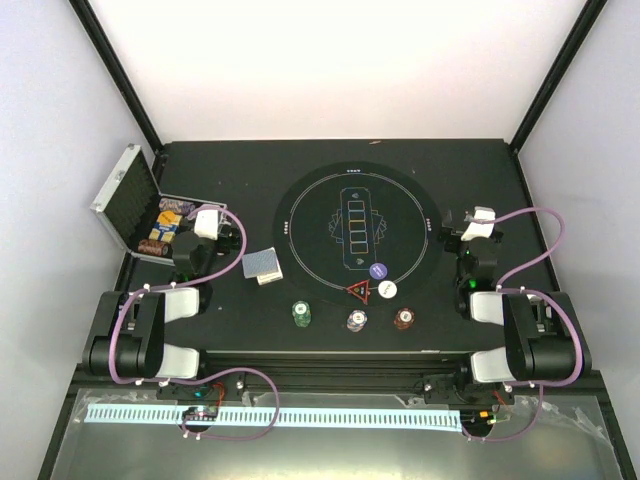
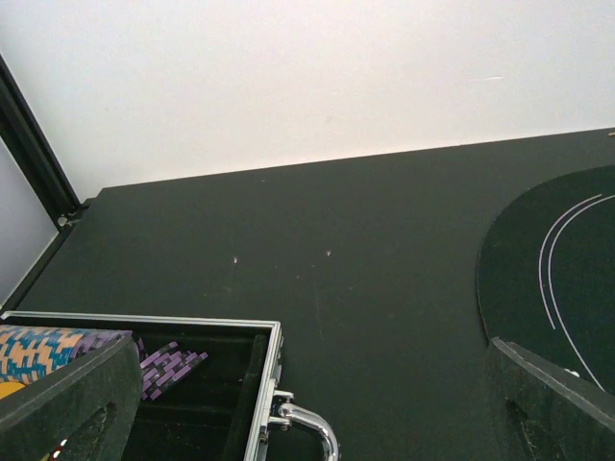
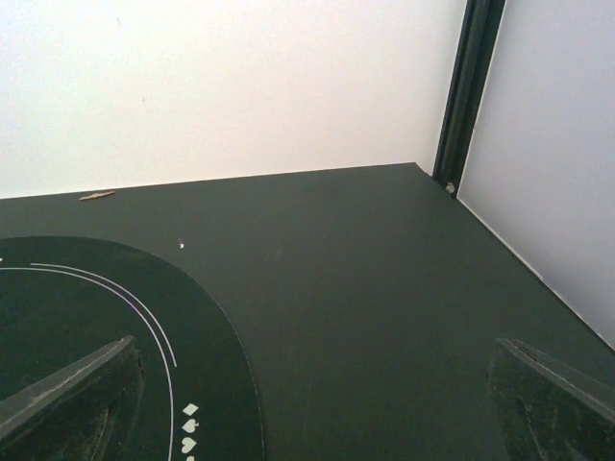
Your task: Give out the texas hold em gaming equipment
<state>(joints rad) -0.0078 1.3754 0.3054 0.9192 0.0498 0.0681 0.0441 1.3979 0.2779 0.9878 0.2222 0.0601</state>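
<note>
At the left end effector we see both fingers spread as wide as they go with nothing between them, poised above the near right corner of the silver studded case, whose lid stands open. The right end effector is just as wide and just as empty, hanging over bare surface beside the right edge of the round black mat. Outward from there, striped boxed chips lie packed in the case, and the deck of cards rests between case and mat. The green stack, purple stack and red-brown stack stand in a row along the near side. The red triangle marker, purple button and white button sit at the mat's near rim. We judge the risks as these: a descending finger could catch the case's chrome latch or its metal rim and drag the case. The cards look thin and slick, lying flat, so a pinch may shear off only the top few. The short round stacks could topple if clipped sideways, and the looped cable hangs close to the deck
</note>
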